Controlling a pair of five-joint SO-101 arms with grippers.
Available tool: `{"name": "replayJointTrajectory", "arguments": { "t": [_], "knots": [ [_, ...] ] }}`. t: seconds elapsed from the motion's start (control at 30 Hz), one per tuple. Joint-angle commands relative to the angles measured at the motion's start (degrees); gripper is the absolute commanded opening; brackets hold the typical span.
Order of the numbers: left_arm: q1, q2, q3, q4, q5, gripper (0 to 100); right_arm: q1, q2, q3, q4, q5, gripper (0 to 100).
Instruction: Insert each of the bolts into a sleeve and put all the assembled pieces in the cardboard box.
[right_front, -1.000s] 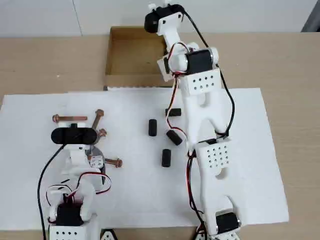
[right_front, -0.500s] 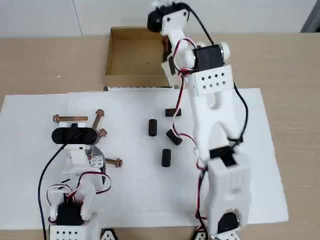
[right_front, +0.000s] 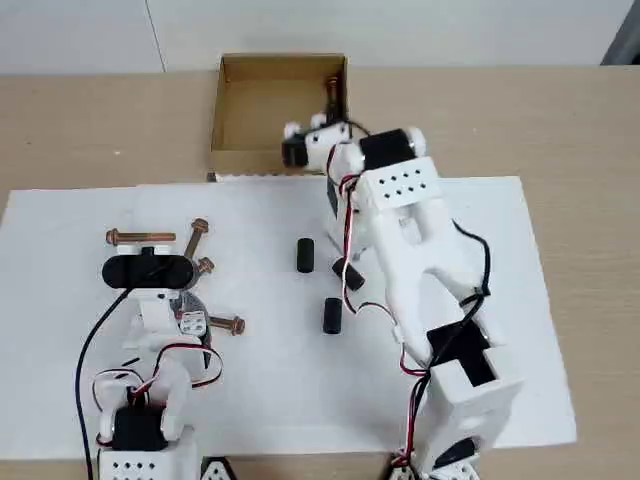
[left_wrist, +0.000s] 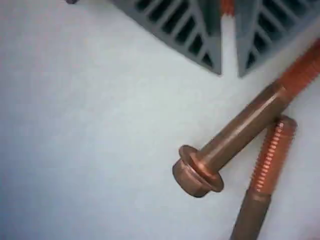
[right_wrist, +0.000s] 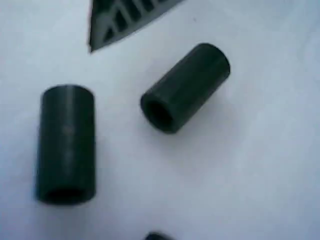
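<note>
Counted four copper bolts (right_front: 196, 237) strewn on white paper (right_front: 80, 220) around left gripper (left_wrist: 229, 69), with jaws pressed nearly together and tips just beside two bolts. Found right gripper (right_wrist: 125, 20) low over black sleeves (right_front: 305, 255); could not tell whether spread or pressed together. Lost part of middle sleeve under right arm. Spotted copper piece (right_front: 333, 92) against inner wall of cardboard box (right_front: 230, 110) on table (right_front: 560, 120); too small to tell whether sleeved.

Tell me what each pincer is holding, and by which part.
Right pincer: nothing seen in it; the sleeves lie loose on the paper. Left pincer: cannot be told; a copper bit shows at it, and two bolts lie loose nearby.
</note>
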Motion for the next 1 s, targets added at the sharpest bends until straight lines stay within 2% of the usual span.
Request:
{"name": "replayJointTrajectory", "arguments": {
  "t": [0.0, 0.33, 0.8, 0.97],
  "knots": [
    [-0.35, -0.62, -0.40, -0.09, 0.00, 1, -1.10, -3.30, 2.81, -2.42, 2.11, 15.6],
    [-0.44, -0.62, -0.40, -0.09, 0.09, 1, -3.56, -3.30, 12.22, -10.95, 6.07, 15.5],
    [-0.44, -0.62, -0.40, -0.09, 0.09, 1, -3.56, -3.21, 25.93, -24.75, 7.65, 15.1],
    [-0.44, -0.62, -0.40, -0.09, 0.09, 1, -3.56, -3.21, 26.99, -27.12, 7.74, 5.2]
  ]
}}
